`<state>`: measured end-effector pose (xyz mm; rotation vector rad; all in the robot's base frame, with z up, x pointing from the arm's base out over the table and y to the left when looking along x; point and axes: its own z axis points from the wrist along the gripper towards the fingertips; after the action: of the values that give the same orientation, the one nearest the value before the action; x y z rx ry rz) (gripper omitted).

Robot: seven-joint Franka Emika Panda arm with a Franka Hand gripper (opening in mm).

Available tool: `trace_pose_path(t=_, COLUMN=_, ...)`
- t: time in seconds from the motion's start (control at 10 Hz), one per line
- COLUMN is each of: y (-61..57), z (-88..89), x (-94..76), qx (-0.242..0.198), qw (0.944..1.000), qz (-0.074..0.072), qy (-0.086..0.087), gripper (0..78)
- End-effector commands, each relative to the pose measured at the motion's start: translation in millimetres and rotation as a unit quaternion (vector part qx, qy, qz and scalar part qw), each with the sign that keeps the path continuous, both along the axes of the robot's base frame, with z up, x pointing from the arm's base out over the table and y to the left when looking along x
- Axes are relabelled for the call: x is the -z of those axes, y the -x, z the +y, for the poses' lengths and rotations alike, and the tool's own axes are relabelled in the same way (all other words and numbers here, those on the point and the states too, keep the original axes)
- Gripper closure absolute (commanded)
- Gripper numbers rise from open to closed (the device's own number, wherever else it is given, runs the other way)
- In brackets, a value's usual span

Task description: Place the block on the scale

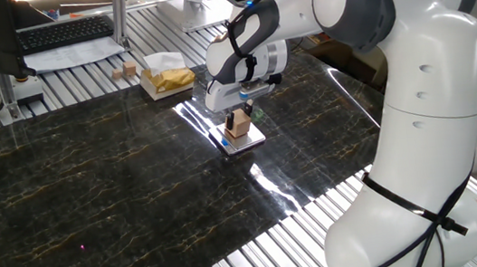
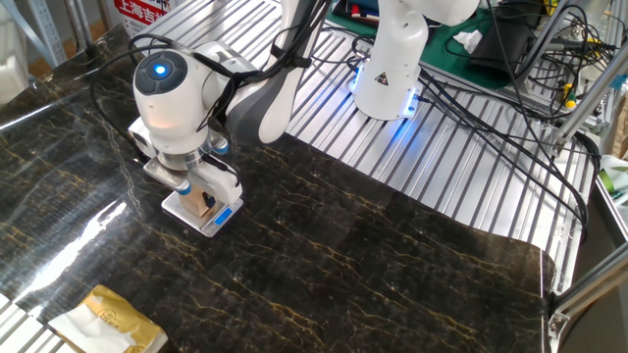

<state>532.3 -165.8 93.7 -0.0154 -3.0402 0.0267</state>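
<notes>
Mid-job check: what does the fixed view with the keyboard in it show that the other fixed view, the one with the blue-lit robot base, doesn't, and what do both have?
Only the keyboard view shows the keyboard and the tiny wooden block near it.

Only the other fixed view shows the lit robot base, the cable bundle and the blue light on the arm's wrist.

Both show the gripper low over the scale, the block sitting on it between the fingers, and the tan box with yellow material. Neither view settles whether the fingers grip the block.
</notes>
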Motion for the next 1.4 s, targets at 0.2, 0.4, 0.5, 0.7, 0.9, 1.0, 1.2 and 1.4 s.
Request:
trace_pose_path(t=0.2, y=-1.2, z=-0.6, x=-1.7, qx=0.003, qw=0.9999, qz=-0.007, qy=0.007, gripper=76.4)
trace_pose_path(t=0.4, y=-1.2, z=-0.6, x=-1.7, qx=0.003, qw=0.9999, qz=-0.008, qy=0.008, gripper=76.4)
trace_pose_path(t=0.5, y=-1.2, z=-0.6, x=-1.7, qx=0.003, qw=0.9999, qz=-0.007, qy=0.008, gripper=76.4)
trace_pose_path(t=0.7, y=-1.2, z=-0.6, x=-1.7, qx=0.003, qw=0.9999, qz=-0.007, qy=0.008, gripper=76.4)
trace_pose_path(t=0.9, y=-1.2, z=-0.6, x=-1.7, qx=0.003, qw=0.9999, qz=-0.008, qy=0.011, gripper=76.4)
trace_pose_path(t=1.0, y=-1.2, z=-0.5, x=-1.8, qx=0.004, qw=0.9999, qz=-0.008, qy=0.012, gripper=76.4)
trace_pose_path(t=1.2, y=-1.2, z=-0.3, x=-1.8, qx=0.006, qw=0.9999, qz=-0.008, qy=0.012, gripper=76.4)
trace_pose_path(t=1.4, y=-1.2, z=-0.2, x=-1.9, qx=0.006, qw=0.9999, qz=-0.008, qy=0.012, gripper=76.4)
